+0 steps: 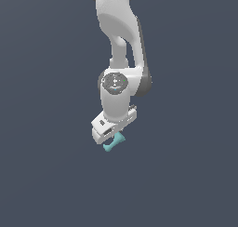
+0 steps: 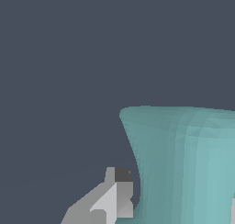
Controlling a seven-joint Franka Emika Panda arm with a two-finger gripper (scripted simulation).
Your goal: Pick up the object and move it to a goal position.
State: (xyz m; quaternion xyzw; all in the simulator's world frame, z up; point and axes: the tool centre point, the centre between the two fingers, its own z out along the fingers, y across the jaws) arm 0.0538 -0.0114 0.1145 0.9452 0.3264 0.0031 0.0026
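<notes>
Teal object (image 1: 114,143) in pincer (image 1: 110,140)
Pincer clamped on it; one grey fingertip (image 2: 117,193) touches its side, object sticks out below.

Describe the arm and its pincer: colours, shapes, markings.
The arm is glossy white with rounded, tube-like links and dark grey bands at its joints. A round grey disc with small speckled markings sits on the wrist joint. The pincer has a boxy white body. In the wrist view, one finger looks blocky grey with a darker tip.
</notes>
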